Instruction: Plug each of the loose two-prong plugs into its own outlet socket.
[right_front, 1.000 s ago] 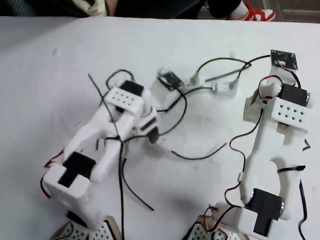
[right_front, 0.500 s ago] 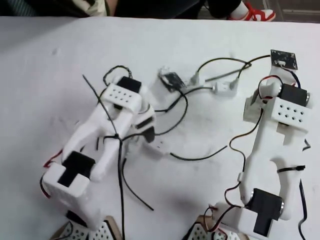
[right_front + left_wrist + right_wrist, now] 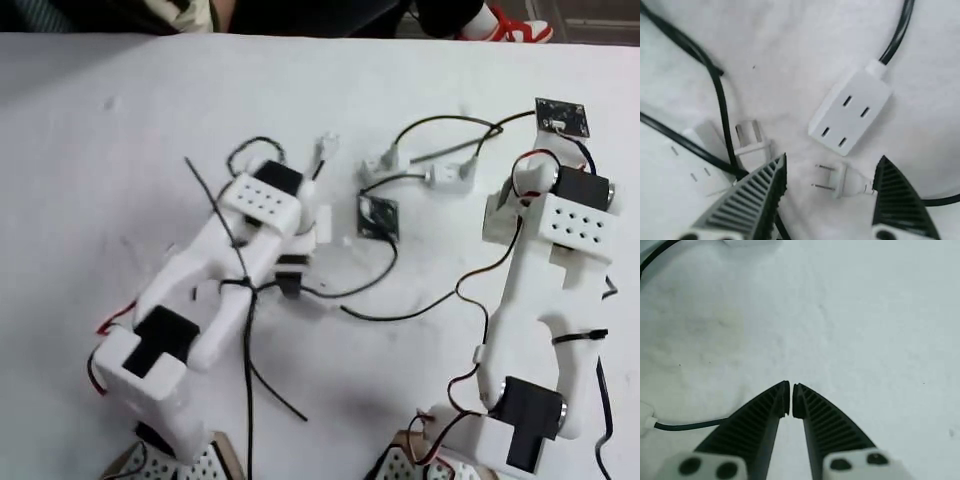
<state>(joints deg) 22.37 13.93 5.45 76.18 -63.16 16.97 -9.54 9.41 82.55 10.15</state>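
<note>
Plug lies between left end effector fingers.

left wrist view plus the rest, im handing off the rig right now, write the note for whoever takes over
Left gripper: open, low over the table, fingers either side of a loose white plug lying flat; not gripped.
Right gripper: shut, empty, over bare table.
A second loose plug lies beside a black cord. The white outlet block sits just past the first plug, both sockets empty; a second outlet lies under that cord.
Done: two plugs look seated in other outlet blocks.
Left: grip the plug, seat it in the block, then the second plug in its own socket.
</note>
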